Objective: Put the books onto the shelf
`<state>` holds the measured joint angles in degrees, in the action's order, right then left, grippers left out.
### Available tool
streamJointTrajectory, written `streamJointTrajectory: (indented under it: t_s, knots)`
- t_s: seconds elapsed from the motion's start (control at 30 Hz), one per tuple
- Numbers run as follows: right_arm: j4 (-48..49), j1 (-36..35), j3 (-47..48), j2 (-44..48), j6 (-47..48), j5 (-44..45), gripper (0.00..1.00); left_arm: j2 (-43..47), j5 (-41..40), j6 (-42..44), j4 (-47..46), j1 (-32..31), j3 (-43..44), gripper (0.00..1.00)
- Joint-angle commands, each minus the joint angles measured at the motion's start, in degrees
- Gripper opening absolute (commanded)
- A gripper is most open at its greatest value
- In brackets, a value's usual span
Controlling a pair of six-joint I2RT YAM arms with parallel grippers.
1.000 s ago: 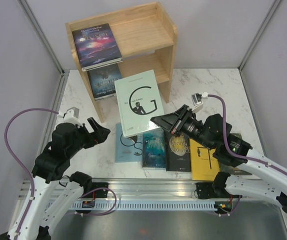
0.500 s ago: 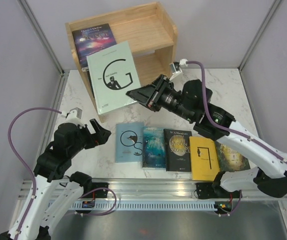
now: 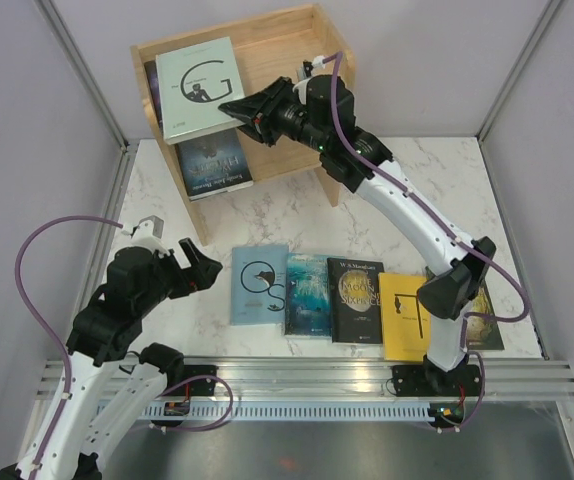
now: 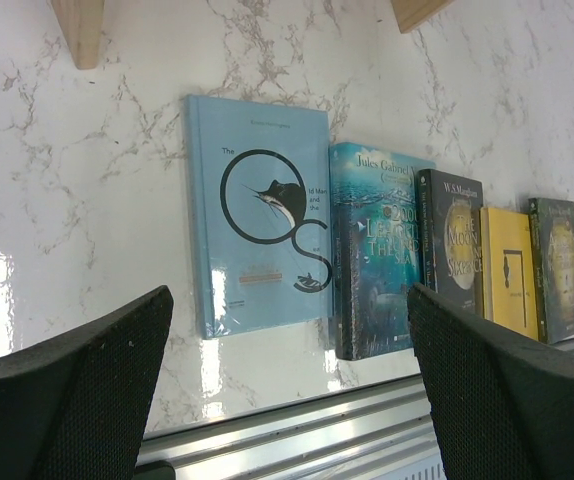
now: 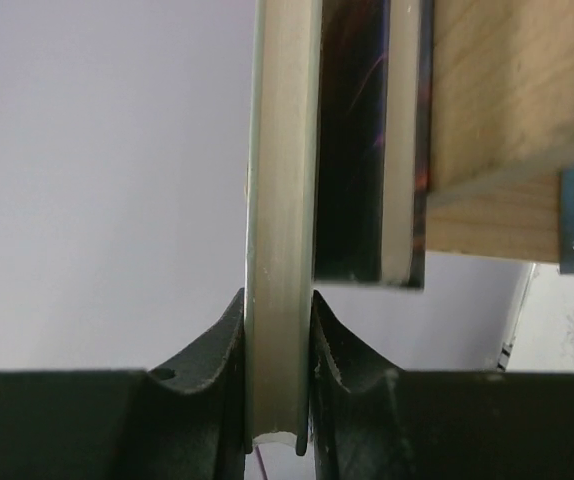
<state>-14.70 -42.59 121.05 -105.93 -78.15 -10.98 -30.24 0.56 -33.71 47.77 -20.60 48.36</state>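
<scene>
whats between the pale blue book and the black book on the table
Just the teal book, lying flat; clear in the top external and left wrist views.

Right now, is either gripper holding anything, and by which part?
The right gripper pinches the white "G" book by one long edge, jaws across its thickness, above the shelf. The left gripper is open and empty.

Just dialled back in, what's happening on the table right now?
The right gripper is clamped on the white G book, holding it over the top tier of the shelf, above the dark blue book lying there. A bluish book sits on the lower tier. The left gripper hangs open, holding nothing. A row of five books waits on the table.
</scene>
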Motion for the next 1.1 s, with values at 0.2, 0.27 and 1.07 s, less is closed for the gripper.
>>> streamJointTrajectory:
  t_s: [0.2, 0.27, 1.07]
  knots:
    - [10.5, 3.3, 8.2, -4.6, -7.1, -7.6, 0.64, 1.0, 0.4, 2.3, -2.0, 0.1, -0.4, 1.0]
    - [11.5, 3.7, 4.2, -2.3, -7.0, -7.9, 0.81, 1.0, 0.3, 2.3, -2.0, 0.1, -0.4, 1.0]
    - [13.0, 7.8, -14.3, 8.5, -6.3, -16.8, 0.57, 0.3, -0.2, 2.1, -2.0, 0.1, -0.5, 1.0]
